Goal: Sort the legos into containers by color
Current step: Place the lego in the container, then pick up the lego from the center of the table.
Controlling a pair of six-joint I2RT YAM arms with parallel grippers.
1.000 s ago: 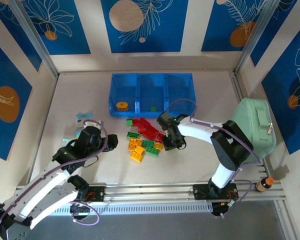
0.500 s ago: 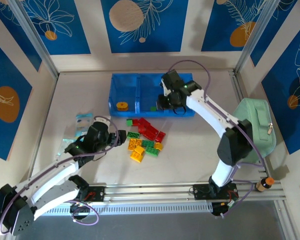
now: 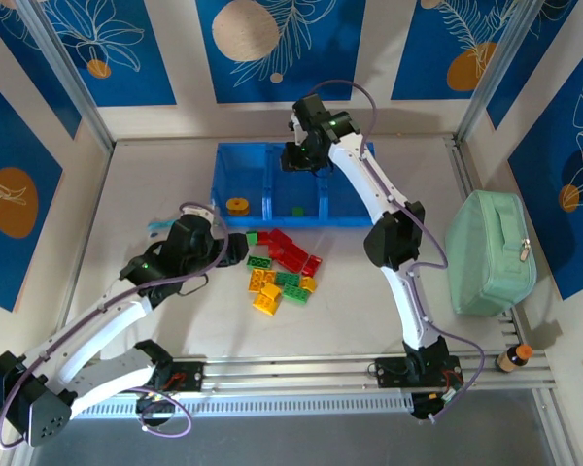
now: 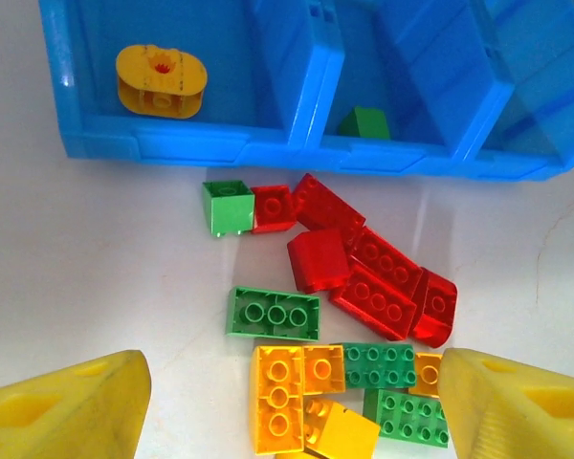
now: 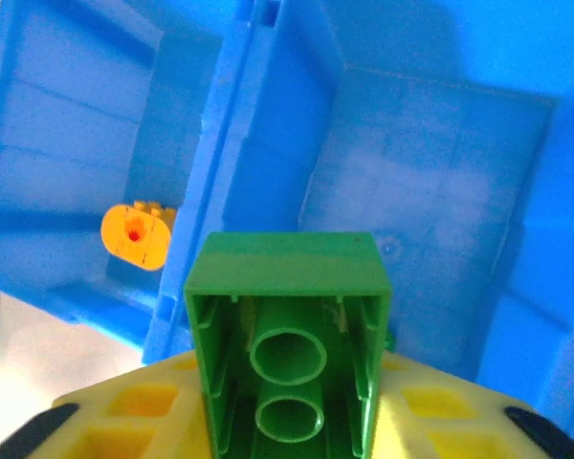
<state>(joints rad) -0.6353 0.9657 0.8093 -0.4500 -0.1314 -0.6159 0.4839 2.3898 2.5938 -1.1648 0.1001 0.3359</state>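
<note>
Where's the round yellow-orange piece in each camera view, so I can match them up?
Top external: the yellow-orange disc sits upper centre-left, in the left compartment.
Left wrist: the disc is upper left.
Right wrist: the disc is left of centre.
Shared landmark: the blue divider wall immediately right of it.

Case: mint-green zippered fabric case [image 3: 491, 252], lying at the right edge of the pale grey bench [image 3: 155, 175].
Bottle: small orange-capped bottle [image 3: 513, 357], upright, near the case's front side.
Walls: blue panels [image 3: 272, 44] printed with white leaves and orange circles.
</note>
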